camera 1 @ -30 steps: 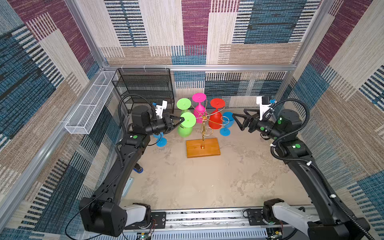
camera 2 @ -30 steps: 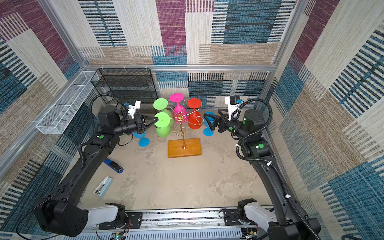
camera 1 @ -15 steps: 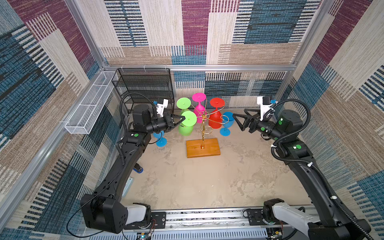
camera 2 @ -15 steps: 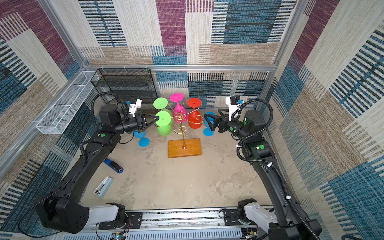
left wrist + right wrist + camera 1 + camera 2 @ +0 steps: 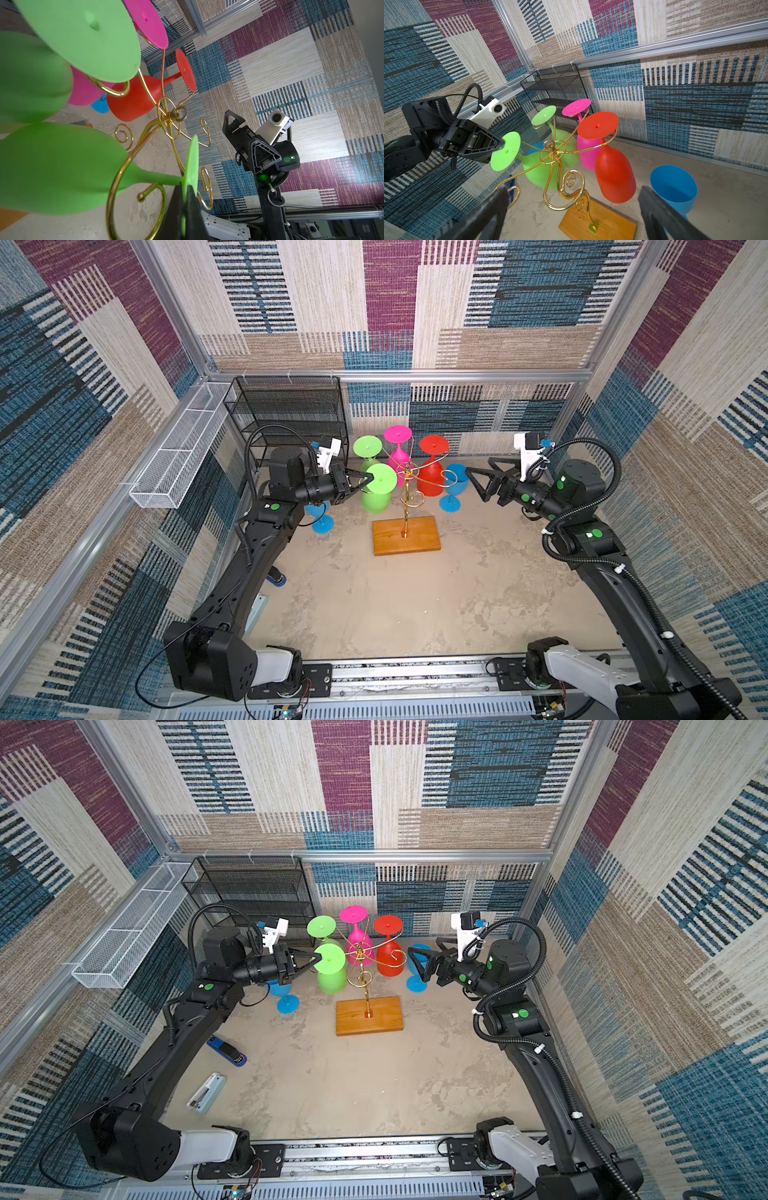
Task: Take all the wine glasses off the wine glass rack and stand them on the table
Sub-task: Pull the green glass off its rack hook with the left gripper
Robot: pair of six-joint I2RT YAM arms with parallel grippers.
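Observation:
The wine glass rack (image 5: 406, 535), gold wire on a wooden base, stands mid-table in both top views. A green wine glass (image 5: 376, 502) hangs upside down from it. Its stem lies inside a gold curl (image 5: 116, 187). My left gripper (image 5: 368, 481) is shut on the rim of this glass's foot disc (image 5: 192, 162), as the left wrist view shows with the left gripper (image 5: 185, 203) pinching it. A second green glass (image 5: 367, 446), a pink one (image 5: 397, 434) and a red one (image 5: 433, 472) also hang there. My right gripper (image 5: 478, 479) stands open to the right of the rack, holding nothing; the right wrist view shows the right gripper (image 5: 573, 194) facing it.
Two blue glasses stand upright on the table, one by the right gripper (image 5: 455, 485) and one under the left arm (image 5: 320, 522). A black mesh shelf (image 5: 291, 414) and a white wire basket (image 5: 178, 464) line the back left. Two staplers (image 5: 226, 1050) (image 5: 205, 1094) lie at the left.
The left gripper and the green glass's foot have edged slightly to the right. The right arm has not moved.

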